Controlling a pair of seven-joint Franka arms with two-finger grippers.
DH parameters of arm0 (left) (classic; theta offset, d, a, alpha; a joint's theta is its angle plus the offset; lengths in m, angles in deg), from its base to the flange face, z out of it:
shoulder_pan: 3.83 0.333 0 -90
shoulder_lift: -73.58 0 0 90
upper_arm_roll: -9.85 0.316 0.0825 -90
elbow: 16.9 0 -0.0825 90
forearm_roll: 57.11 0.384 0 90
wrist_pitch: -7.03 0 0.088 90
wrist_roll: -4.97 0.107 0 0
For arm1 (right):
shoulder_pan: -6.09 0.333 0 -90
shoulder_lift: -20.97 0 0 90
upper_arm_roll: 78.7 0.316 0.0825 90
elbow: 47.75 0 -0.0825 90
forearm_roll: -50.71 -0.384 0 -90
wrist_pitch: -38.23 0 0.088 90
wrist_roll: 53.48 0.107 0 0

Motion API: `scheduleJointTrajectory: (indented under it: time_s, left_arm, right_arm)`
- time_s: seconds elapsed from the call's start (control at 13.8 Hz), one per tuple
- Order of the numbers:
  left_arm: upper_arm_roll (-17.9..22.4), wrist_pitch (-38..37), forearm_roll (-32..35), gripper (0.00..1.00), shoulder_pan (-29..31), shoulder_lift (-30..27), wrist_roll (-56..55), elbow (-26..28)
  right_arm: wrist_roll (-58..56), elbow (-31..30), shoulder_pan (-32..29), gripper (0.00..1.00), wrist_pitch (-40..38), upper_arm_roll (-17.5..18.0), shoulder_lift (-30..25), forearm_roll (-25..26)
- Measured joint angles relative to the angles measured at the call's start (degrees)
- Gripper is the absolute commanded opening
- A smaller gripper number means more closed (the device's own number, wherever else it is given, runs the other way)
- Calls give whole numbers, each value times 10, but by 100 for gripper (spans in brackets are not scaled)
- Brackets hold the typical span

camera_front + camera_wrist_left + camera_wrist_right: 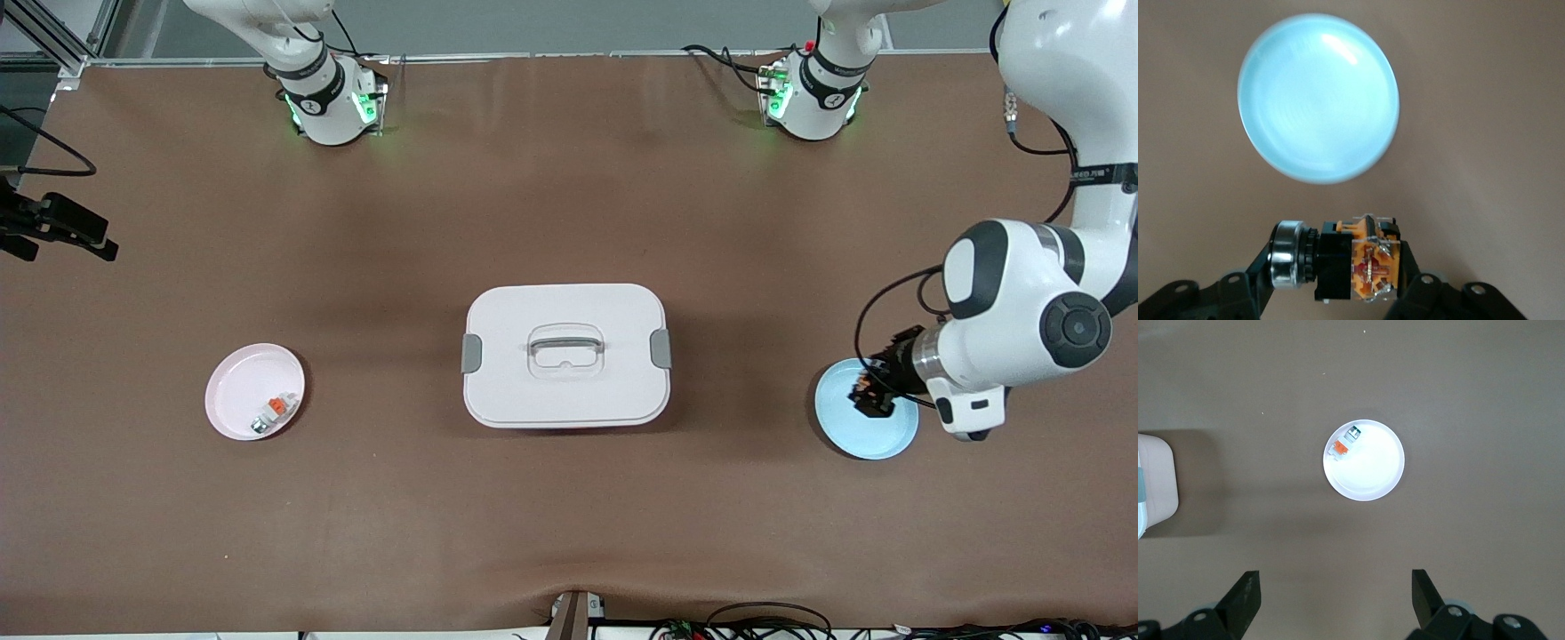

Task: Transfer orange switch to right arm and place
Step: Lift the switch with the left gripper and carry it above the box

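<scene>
My left gripper [872,397] is shut on the orange switch [864,385], a black blocky part with an orange face and a silver ring. It holds the switch in the air high above the light blue plate [876,437]. In the left wrist view the switch [1351,261] sits between the fingers of the left gripper [1338,265], with the bare blue plate [1318,100] below. My right gripper [1335,587] is open and empty, high over the table close to the pink plate [1371,473]. It is at the left edge of the front view.
The pink plate [233,391], toward the right arm's end, holds a whitish-grey part with an orange top [272,412], also in the right wrist view [1345,444]. A white lidded box with a handle [565,356] stands mid-table; its edge shows in the right wrist view [1155,483].
</scene>
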Motion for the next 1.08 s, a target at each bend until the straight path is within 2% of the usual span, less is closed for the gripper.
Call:
scheduleJointTrajectory:
  time_s: [0.58, 0.8, 0.94, 1.08]
  left_arm:
    - [-170, -11, -168, 0, -2, -9, -201, -47]
    - [-216, -20, -236, 0, -6, -9, -236, -59]
    - [-241, -20, -249, 0, -15, -8, -271, -63]
    - [-247, -19, -251, 0, -44, -3, -293, -85]
  right_arm:
    - [1, 4, -1, 100, 4, -3, 0, -2]
    - [1, 7, -1, 100, 4, -3, 0, -4]
    - [1, 7, 0, 100, 4, -2, 0, -4]
    - [1, 7, 0, 100, 4, -2, 0, -5]
